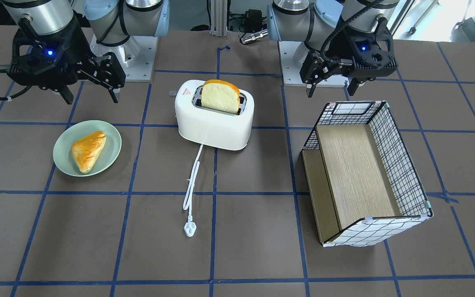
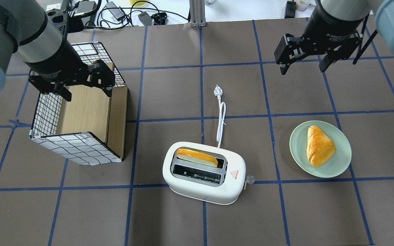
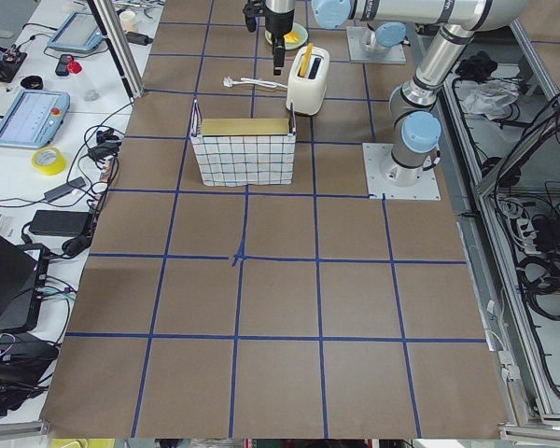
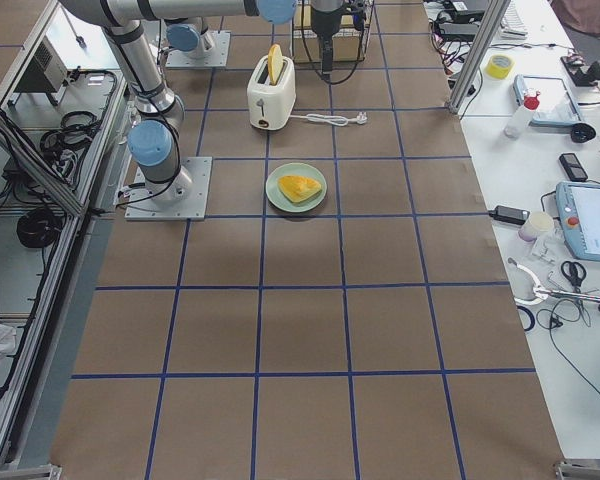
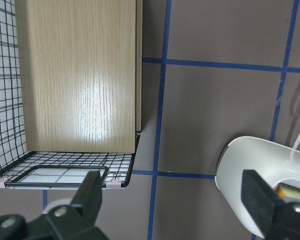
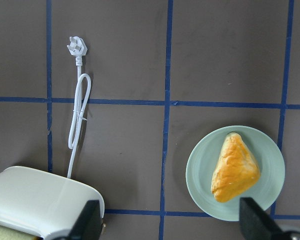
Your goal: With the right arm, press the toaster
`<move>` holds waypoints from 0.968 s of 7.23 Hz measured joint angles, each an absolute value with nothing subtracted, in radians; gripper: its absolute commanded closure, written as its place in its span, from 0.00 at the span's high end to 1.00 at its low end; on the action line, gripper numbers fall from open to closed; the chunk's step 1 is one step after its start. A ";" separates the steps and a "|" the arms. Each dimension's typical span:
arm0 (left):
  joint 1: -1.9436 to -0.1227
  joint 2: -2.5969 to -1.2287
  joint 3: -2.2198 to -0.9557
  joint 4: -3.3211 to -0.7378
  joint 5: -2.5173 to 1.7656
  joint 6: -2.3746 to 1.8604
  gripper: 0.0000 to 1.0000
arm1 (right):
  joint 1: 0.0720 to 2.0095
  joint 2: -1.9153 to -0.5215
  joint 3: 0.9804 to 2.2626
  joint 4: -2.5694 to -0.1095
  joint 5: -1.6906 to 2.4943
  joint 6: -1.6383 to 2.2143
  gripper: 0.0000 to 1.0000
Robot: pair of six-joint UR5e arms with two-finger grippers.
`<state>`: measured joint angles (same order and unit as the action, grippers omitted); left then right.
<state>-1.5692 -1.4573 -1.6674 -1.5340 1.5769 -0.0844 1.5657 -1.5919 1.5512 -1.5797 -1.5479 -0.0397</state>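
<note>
The white toaster [image 1: 215,123] stands at the table's middle with a bread slice [image 1: 220,97] upright in one slot. Its white cord and plug [image 1: 190,229] trail away from the robot. It also shows in the overhead view [image 2: 204,184], with a small clear knob [image 2: 250,178] at its end on the plate's side. My right gripper [image 2: 303,70] is open and empty, raised above the table, beyond the plate and far from the toaster. The right wrist view shows the toaster's corner [image 6: 40,200] at bottom left. My left gripper [image 2: 88,95] is open and empty above the basket.
A pale green plate [image 2: 296,153] with a golden pastry [image 2: 318,145] lies on the toaster's right-arm side. A wire-grid basket with a wooden box [image 2: 77,147] inside it stands on the left-arm side. Blue tape lines cross the brown table.
</note>
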 measured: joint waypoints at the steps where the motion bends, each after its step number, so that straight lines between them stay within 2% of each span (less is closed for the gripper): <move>1: -1.569 -1.457 -1.667 -1.534 1.577 -0.084 1.00 | 1.564 -1.593 1.556 -1.579 -1.557 -0.038 1.00; 7: -1.569 -1.457 -1.667 -1.533 1.577 -0.084 1.00 | 1.561 -1.594 1.557 -1.566 -1.579 0.007 1.00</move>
